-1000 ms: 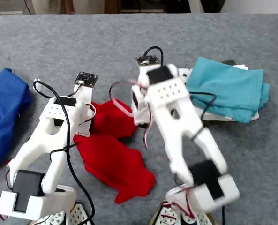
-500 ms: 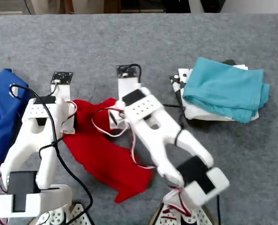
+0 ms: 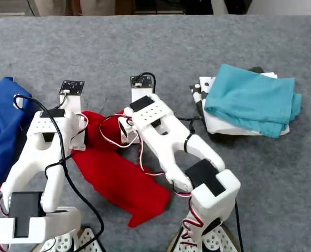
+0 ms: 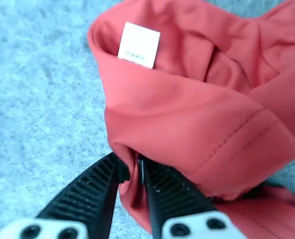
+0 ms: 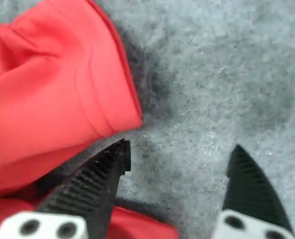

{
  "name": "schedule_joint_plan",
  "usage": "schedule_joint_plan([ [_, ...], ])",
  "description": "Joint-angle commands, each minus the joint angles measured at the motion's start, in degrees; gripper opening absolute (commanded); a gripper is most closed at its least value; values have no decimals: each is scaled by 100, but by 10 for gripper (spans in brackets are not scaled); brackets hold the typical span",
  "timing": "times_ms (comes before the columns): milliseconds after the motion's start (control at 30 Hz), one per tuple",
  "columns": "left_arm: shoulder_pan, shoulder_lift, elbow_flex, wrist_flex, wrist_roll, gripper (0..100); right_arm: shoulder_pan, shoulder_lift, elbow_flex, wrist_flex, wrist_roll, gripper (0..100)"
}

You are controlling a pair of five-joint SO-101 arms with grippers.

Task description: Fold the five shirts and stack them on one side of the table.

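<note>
Left gripper (image 4: 129, 167): you've got it pinched nearly closed on a fold of the red shirt (image 4: 187, 114), with cloth squeezed between the ribbed fingers. A white label (image 4: 139, 45) sits just past the pinch on the cloth's inner face.
Right gripper (image 5: 181, 154): spread wide and holding nothing. One finger lies just beside the shirt's hemmed edge, the other over bare grey table (image 5: 212, 74).
Left arm (image 3: 45, 152): stretched forward from its base at the near edge, with the wrist down over the shirt's far left end.
Right arm (image 3: 165, 139): angled from its base across toward the left, wrist low at the shirt's far end, close beside your left one.
Shirt position: crumpled on the table between your two arms, bunched up at the far end by the grippers.
Long axis: diagonal, running from the far left end at the grippers to a ragged point near the right arm's base.
Blue shirt (image 3: 3, 126): heaped unfolded at the left edge, apart from the red one.
Teal shirt (image 3: 252, 100): folded, on top of a stack of white and patterned pieces on the right side.
</note>
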Motion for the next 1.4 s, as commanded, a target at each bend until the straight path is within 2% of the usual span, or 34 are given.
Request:
schedule_joint_plan([
  [0, 62, -13, -62, -62, 18, 18, 84, -268, -295, -35, -88, 339],
  [133, 62, -13, -35, -62, 18, 18, 84, -251, -435, -255, -70, 339],
  [533, 0, -4, 18, -62, 18, 18, -127, 804, -1402, -193, 730, 338],
  [733, -114, -13, 220, -229, 18, 18, -277, 910, -1578, 9, 765, 337],
  [1000, -114, 145, 299, -264, 18, 18, -242, 1341, -1921, 9, 756, 191],
  [1200, -114, 251, 281, -264, 18, 18, -154, 1604, -2132, 141, 774, 243],
  [1367, -185, 251, 281, -281, 18, 18, -154, 1771, -2510, 510, 1011, 246],
])
